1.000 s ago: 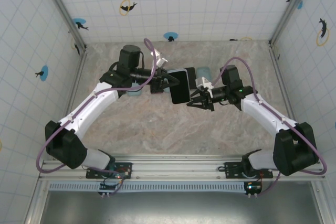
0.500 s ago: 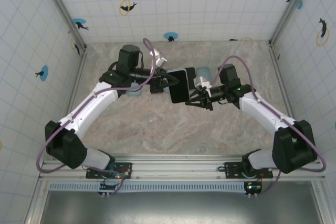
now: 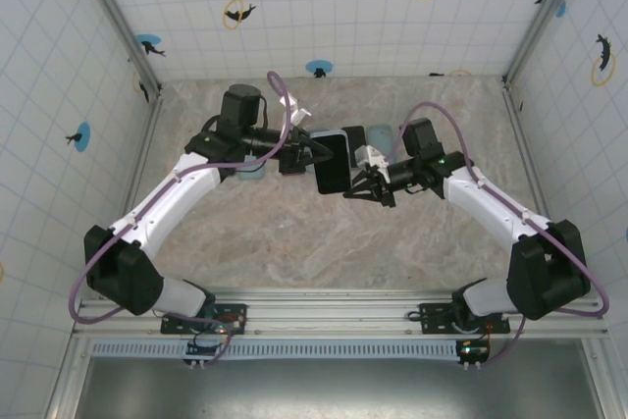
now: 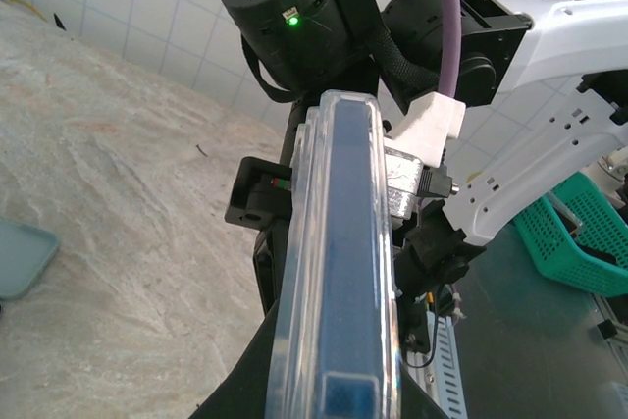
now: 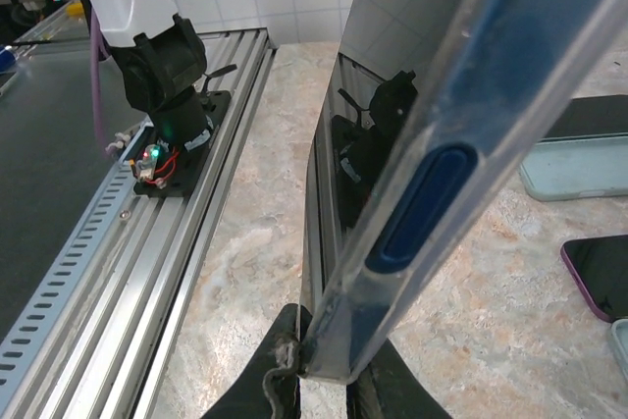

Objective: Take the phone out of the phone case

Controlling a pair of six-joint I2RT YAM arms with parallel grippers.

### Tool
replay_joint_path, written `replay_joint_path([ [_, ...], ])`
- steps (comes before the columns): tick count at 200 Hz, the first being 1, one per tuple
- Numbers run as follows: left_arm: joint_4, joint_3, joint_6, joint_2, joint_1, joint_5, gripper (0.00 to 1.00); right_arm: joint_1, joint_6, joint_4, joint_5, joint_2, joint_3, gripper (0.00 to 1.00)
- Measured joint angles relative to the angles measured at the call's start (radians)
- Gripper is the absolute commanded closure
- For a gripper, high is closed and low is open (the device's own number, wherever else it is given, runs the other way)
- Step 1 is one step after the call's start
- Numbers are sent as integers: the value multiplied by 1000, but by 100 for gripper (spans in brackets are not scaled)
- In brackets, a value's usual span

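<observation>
A dark blue phone (image 3: 332, 162) in a clear phone case (image 4: 339, 242) is held up above the table between both arms. My left gripper (image 3: 310, 152) is shut on it from the left; in the left wrist view the black fingers (image 4: 235, 390) flank the case's long edge. My right gripper (image 3: 351, 186) is shut on the lower corner of the cased phone. In the right wrist view its fingers (image 5: 280, 370) pinch that corner, with the glossy screen (image 5: 363, 144) on the left and the case's side with a blue button (image 5: 422, 208) on the right.
Behind the held phone a dark phone (image 3: 355, 136) and a pale case (image 3: 381, 134) lie on the marble table. A pale teal case (image 5: 579, 169) and a purple-edged phone (image 5: 599, 277) lie to the right. The aluminium rail (image 5: 147, 242) runs along the near edge.
My right gripper has shifted slightly left toward the phone and its jaws have closed on the lower corner. The left arm and phone have stayed in place.
</observation>
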Motion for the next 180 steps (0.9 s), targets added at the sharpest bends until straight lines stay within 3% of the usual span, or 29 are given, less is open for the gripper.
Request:
replay_joint_path([
  [140,163,-19,-160,28,21,110,100,48,96,226,143,-143,-113,91],
  [180,210,-54,-254,26,24,132,100,75,73,340,270,-163,-166,91],
])
